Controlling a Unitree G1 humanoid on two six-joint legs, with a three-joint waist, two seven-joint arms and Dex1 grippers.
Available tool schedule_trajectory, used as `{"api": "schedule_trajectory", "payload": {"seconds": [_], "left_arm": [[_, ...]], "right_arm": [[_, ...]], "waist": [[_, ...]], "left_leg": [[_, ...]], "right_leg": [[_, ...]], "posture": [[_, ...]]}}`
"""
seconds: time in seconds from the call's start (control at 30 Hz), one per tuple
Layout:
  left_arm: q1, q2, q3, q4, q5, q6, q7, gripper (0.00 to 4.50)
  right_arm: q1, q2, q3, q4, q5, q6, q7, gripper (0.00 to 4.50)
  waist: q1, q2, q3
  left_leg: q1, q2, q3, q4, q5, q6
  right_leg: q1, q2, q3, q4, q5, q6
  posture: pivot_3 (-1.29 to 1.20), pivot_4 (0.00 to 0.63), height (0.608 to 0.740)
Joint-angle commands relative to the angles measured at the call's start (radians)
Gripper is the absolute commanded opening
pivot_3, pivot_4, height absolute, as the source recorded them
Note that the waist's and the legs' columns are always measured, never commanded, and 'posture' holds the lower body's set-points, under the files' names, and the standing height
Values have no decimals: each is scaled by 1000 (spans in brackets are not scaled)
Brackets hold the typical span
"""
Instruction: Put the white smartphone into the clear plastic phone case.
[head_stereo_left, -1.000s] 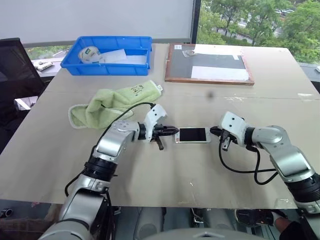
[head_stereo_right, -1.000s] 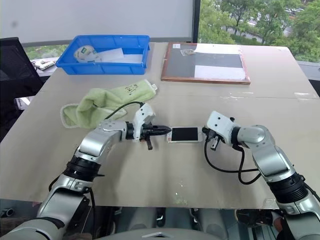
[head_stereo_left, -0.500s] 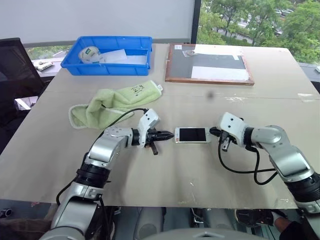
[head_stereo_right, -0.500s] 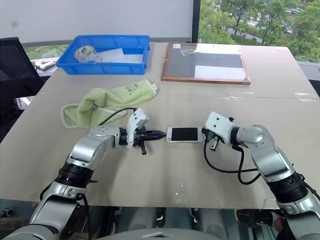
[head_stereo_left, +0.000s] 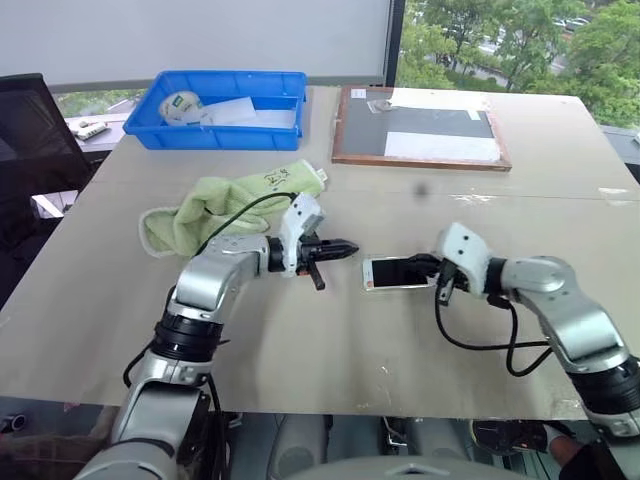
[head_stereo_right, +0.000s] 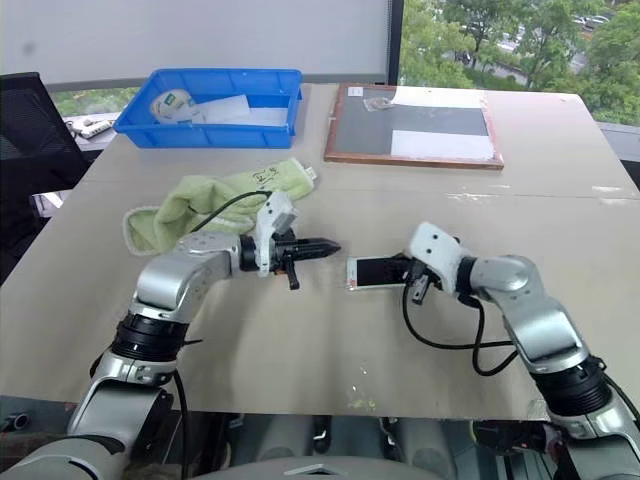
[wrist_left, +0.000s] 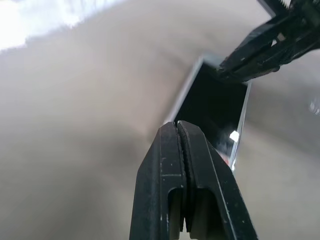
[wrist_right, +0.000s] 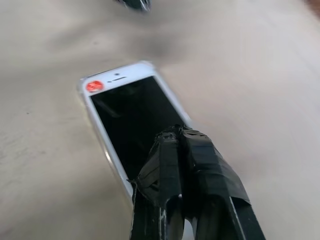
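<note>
Now the left tool (head_stereo_left: 345, 249) has let go of the job for a bit. A moment ago its tip was right at the end of the white smartphone (head_stereo_left: 399, 272), and now it has lifted up and the phone has slid away, so there is bare table (head_stereo_left: 300, 340) between the two. Its two black fingers are pressed tight together and hold nothing.

The right tool (head_stereo_right: 404, 268) is squeezed shut too, with nothing pinched in it. Its tip sits over the near end of the phone's dark screen, and it looks like it is pushing down on it, though I can't be sure it really touches. The phone has also moved. It lay straight across between the two tools before, and now it has slid a little and turned a bit.

The phone lies flat on the table, screen up, with a small red dot at one end. A thin shiny edge runs around it, which could be the clear plastic phone case, but I can't tell if the phone is fully snapped in.

I think the pushing part is nearly over. The right tool may need to press the corners down once more.

The green towel (head_stereo_left: 225, 203) and the blue bin (head_stereo_left: 222, 110) sit well away.
</note>
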Motion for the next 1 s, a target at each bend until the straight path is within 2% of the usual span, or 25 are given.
{"api": "schedule_trajectory", "payload": {"seconds": [0.03, 0.23, 0.43, 0.67, 0.83, 1.0], "left_arm": [[-26, -27, -26, -33, -24, -16, -24, 27], [-26, -84, -149, 67, 81, -163, -39, 27], [-38, -122, -205, 227, 178, -284, -19, 27], [-26, -118, -218, 268, 225, -329, -31, 27], [-15, -119, -211, 262, 231, -332, -29, 27], [-3, -120, -198, 247, 233, -325, -13, 27]], "right_arm": [[31, -15, -72, -69, 51, 22, -12, 0], [74, -20, -132, -88, 115, 69, -32, 0], [67, -28, -90, -48, 102, 61, -47, 0], [18, -30, 0, 53, 69, 74, -47, 0], [-28, -46, 72, 152, 55, 230, -52, 0], [-44, -81, 146, 165, 77, 386, -26, 0]], "waist": [[1, 0, 0], [-1, 0, 0], [-1, 0, 0], [-1, 0, 0], [-2, -1, -3], [2, -7, -10]], "left_leg": [[0, 0, 0, 0, 0, 0], [0, -1, 1, 1, 0, 0], [1, 0, 0, 0, 0, 0], [1, 0, 1, 1, 0, 0], [2, 0, 0, 1, 0, 0], [9, 0, 0, 0, 0, 0]], "right_leg": [[0, 0, 0, 0, 0, 0], [0, -1, 1, 0, 0, 0], [0, 1, 1, 0, 0, 0], [0, 1, 1, 0, 0, 0], [2, 1, 1, 0, 0, 0], [9, -2, 0, 0, -2, -4]], "posture": [[0, 150, 740], [0, 150, 740], [0, 150, 740], [0, 150, 740], [0, 150, 740], [0, 150, 740]]}}
